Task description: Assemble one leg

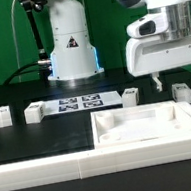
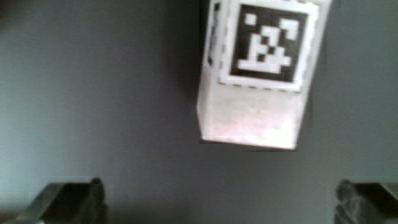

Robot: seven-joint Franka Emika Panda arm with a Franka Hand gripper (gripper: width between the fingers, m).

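Several small white legs stand on the dark table in the exterior view: two on the left (image 1: pixel 3 117) (image 1: pixel 33 114), one near the middle (image 1: pixel 130 96) and one on the right (image 1: pixel 181 90). My gripper (image 1: pixel 171 76) hangs open above the table, just over the right-hand leg. In the wrist view one leg (image 2: pixel 258 75) lies ahead of the gripper (image 2: pixel 217 205), its black-and-white tag facing the camera. The two fingers (image 2: pixel 71 200) stand wide apart with nothing between them, and the leg is well clear of them.
A large flat white panel (image 1: pixel 149 124) with recessed corners lies at the front right. The marker board (image 1: pixel 80 103) lies at the table's middle back. The robot's base (image 1: pixel 70 47) stands behind it. A white ledge (image 1: pixel 56 171) runs along the front.
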